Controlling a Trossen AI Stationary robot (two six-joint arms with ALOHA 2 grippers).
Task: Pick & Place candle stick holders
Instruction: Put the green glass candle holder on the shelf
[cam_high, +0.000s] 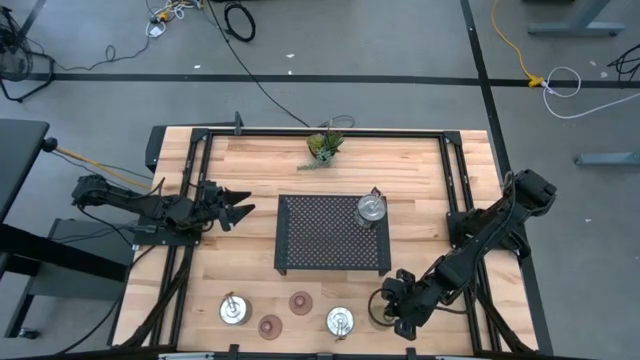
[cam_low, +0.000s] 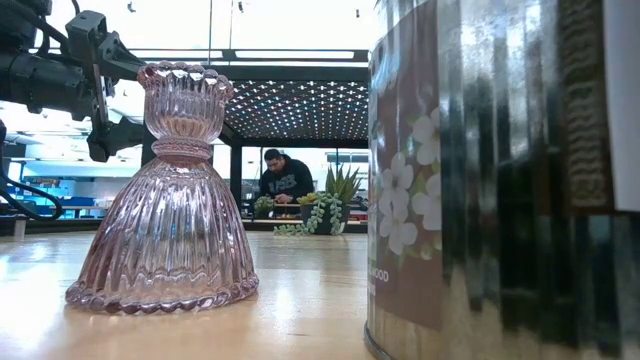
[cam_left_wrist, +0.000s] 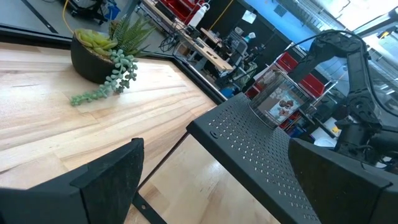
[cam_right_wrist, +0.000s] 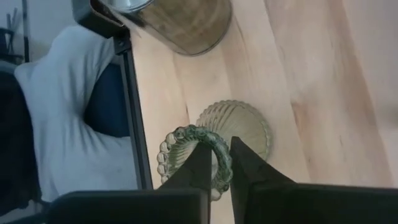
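One shiny silver jar stands on the black rack, right of the middle of the high view. Along the bottom of that view stand two more silver jars, with two small brownish-red holders between them. The green glass holder stands low and to the right, its ribbed rim pinched by the right tool.

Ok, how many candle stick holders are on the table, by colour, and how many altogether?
brownish-red holders: 2
olive-green holder: 1, its rim pinched by the right gripper
Total: 3
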